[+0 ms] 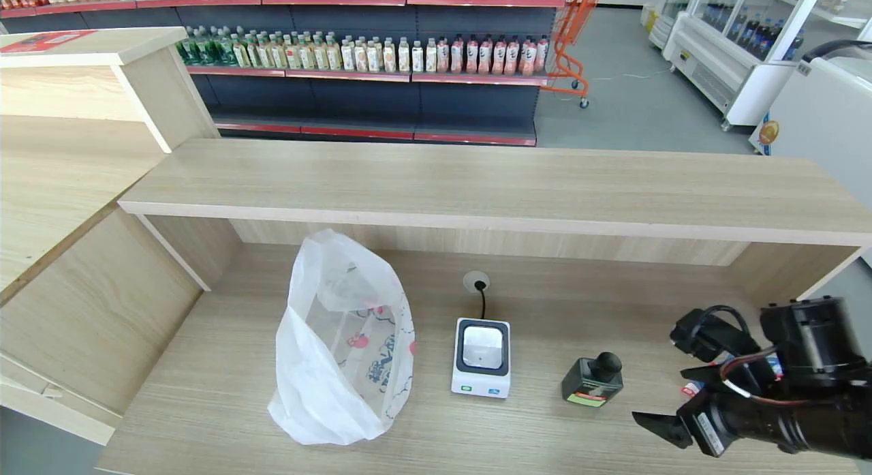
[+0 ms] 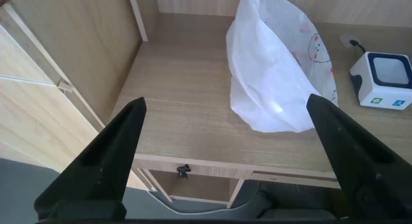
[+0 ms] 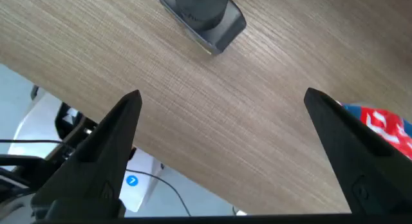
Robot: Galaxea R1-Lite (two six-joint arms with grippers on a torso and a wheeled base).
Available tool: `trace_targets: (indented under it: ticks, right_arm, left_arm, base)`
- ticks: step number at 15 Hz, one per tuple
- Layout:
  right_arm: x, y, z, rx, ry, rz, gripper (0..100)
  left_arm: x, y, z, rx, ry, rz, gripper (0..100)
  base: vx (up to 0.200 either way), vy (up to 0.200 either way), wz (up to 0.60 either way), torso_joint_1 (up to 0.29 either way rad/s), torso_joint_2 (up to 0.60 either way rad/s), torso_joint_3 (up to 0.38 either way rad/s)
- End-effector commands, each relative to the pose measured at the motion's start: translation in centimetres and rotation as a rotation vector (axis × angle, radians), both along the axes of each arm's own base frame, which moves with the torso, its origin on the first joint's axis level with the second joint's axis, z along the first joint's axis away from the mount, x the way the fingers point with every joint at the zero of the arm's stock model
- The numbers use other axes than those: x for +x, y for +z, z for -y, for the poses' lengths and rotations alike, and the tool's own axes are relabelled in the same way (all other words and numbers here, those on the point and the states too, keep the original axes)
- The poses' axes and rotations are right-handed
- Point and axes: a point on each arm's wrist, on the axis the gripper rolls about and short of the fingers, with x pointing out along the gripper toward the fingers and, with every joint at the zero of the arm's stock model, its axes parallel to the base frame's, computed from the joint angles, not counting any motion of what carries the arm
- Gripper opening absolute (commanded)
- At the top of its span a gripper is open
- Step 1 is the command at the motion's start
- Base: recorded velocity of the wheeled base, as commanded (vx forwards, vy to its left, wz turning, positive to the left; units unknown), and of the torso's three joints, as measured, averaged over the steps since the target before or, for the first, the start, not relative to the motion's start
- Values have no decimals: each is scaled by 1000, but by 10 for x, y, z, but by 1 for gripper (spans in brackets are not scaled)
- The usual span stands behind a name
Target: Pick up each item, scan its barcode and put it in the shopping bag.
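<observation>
Bottle [image 1: 592, 381] nr desk [image 1: 204, 407] edge; R pincer [image 3: 222, 98] spread beside; bag [image 1: 344, 339] well apart

A white plastic shopping bag [image 1: 344, 345] stands open at 9 o'clock of the white scanner [image 1: 481, 358], with a dark, black-capped bottle [image 1: 592, 379] upright at 3 o'clock.

Shopping bag [image 1: 340, 352]: translucent white, red-and-dark print. Scanner [image 1: 481, 358]: white, dark window frame. Bottle [image 1: 591, 381]: dark, possibly green; black cap.
</observation>
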Motion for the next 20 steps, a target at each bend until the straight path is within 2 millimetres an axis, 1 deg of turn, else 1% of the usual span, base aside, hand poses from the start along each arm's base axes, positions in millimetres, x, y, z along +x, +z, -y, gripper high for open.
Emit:
trace_targets:
  ticks: [1,2,3,4,5,7,8,9,10,12,15,16,18,20]
  right_arm:
    - [32,-50,-7,-63,68,-73,100]
    - [38,-55,-8,-72,80,-56,100]
    - [44,-64,-11,-74,96,-49,100]
    - [46,-66,-12,-64,107,-46,100]
    - [54,-72,-20,-31,149,-28,100]
    - [65,-73,-27,-18,170,4,100]
    - [75,-73,-33,-10,185,35,100]
    - [79,-73,-35,-5,193,46,100]
    - [88,-72,-41,4,210,68,100]
    - [98,-73,-49,11,228,87,100]
    - [108,-75,-62,19,259,106,100]
    - [108,-74,-64,18,264,112,0]
    - [104,-71,-64,15,268,112,0]
    - [95,-67,-61,14,270,109,0]
  left_arm:
    - [0,0,0,0,1,0,100]
    - [0,0,0,0,1,0,100]
    - [0,0,0,0,1,0,100]
    - [0,0,0,0,1,0,100]
    - [0,0,0,0,0,0,100]
    - [0,0,0,0,1,0,100]
    - [0,0,0,0,0,0,100]
    - [0,0,0,0,1,0,100]
    - [0,0,0,0,1,0,100]
    - [0,0,0,0,1,0,100]
    - [0,0,0,0,0,0,100]
    - [0,0,0,0,1,0,100]
    - [0,0,0,0,1,0,100]
    - [0,0,0,0,1,0,100]
  base:
    - [0,0,0,0,0,0]
    - [0,0,0,0,0,0]
    - [0,0,0,0,0,0]
    - [0,0,0,0,0,0]
    - [0,0,0,0,0,0]
    - [0,0,0,0,0,0]
    - [0,0,0,0,0,0]
    - [0,0,0,0,0,0]
    - [0,0,0,0,0,0]
    - [0,0,0,0,0,0]
    - [0,0,0,0,0,0]
    - [0,0,0,0,0,0]
    - [0,0,0,0,0,0]
    - [0,0,0,0,0,0]
